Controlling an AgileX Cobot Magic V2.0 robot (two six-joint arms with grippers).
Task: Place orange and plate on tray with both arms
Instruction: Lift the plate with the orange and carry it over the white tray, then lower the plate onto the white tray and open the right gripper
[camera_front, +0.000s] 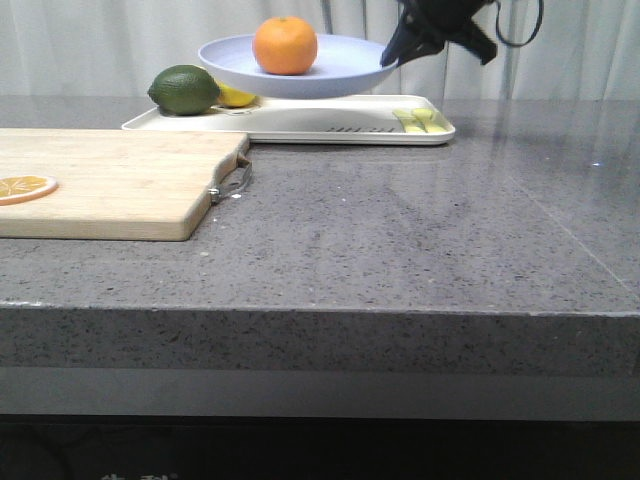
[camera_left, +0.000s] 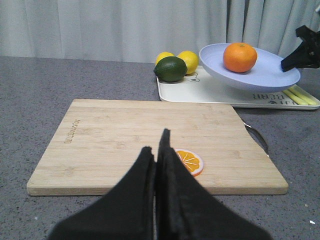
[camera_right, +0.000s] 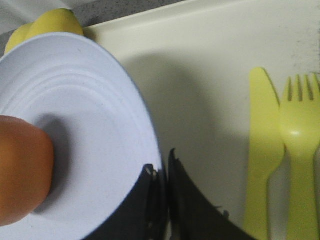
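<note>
Writing: a small branded mark is showing on the cutting board (camera_left: 150, 142) near its left edge in the left wrist view, too small to read; dark print is lying on the tray (camera_front: 300, 125) floor under the plate, also unreadable.
Plate: the plate (camera_front: 300, 65) is hanging in the air above the tray, tilted slightly, not touching it.
Orange: the orange (camera_front: 286, 45) is sitting in the plate, near its middle.
Tray contents: a green lime (camera_front: 185, 89) and two lemons (camera_left: 182, 59) are resting at the tray's left end; a yellow plastic knife (camera_right: 262, 150) and fork (camera_right: 300, 145) are lying side by side at its right end.
Right gripper: the right gripper (camera_right: 162, 175) is pinching the plate's rim on the right side, one finger above and one below.
Left gripper: the left gripper (camera_left: 157, 150) is hovering over the cutting board with fingers pressed together, holding nothing.
Cutting board: it is lying at the table's left, carrying a dried orange slice (camera_left: 189, 161) just beside the left fingertips.
Edges: the tray's near rim is sitting just behind the board's far right corner and its metal handle (camera_front: 232, 182).
Open room: bare grey table (camera_front: 430, 230) is stretching right of the board and in front of the tray.
</note>
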